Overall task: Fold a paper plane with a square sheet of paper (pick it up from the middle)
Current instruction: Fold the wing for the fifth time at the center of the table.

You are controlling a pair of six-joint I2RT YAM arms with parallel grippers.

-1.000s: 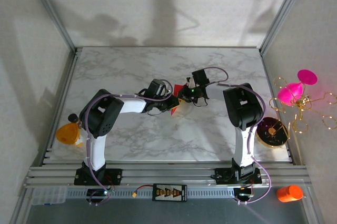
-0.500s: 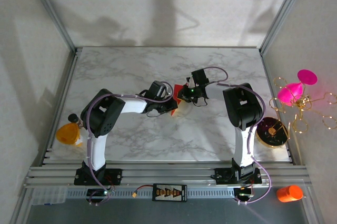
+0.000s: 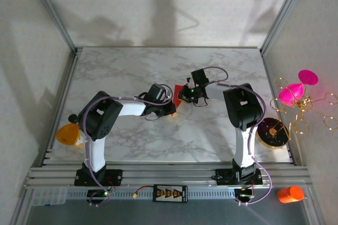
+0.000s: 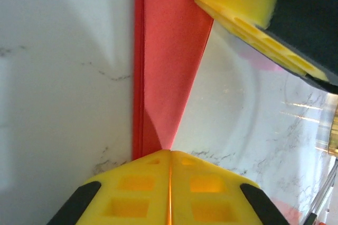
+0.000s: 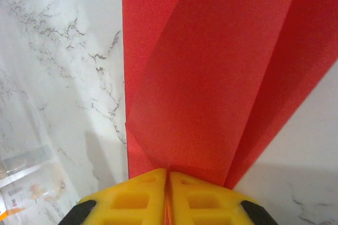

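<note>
The left pincer (image 4: 170,164) is shut and slides along the folded red paper (image 4: 169,50) toward one tip. The right pincer (image 5: 167,183) grips its other end, mid-surface (image 3: 132,72).

One marbled counter (image 3: 132,72) carries two arms, the left arm (image 3: 103,116) and the right arm (image 3: 243,108), with two hands, the left hand (image 4: 170,157) and the right hand (image 5: 167,176). There is one red square sheet of paper (image 5: 211,66). Beside the counter are one magenta cone ornament (image 3: 296,90), one orange bottle (image 3: 290,194), one round dark disc (image 3: 273,131), one orange-yellow object (image 3: 66,134) and one clear box (image 3: 48,196).
</note>
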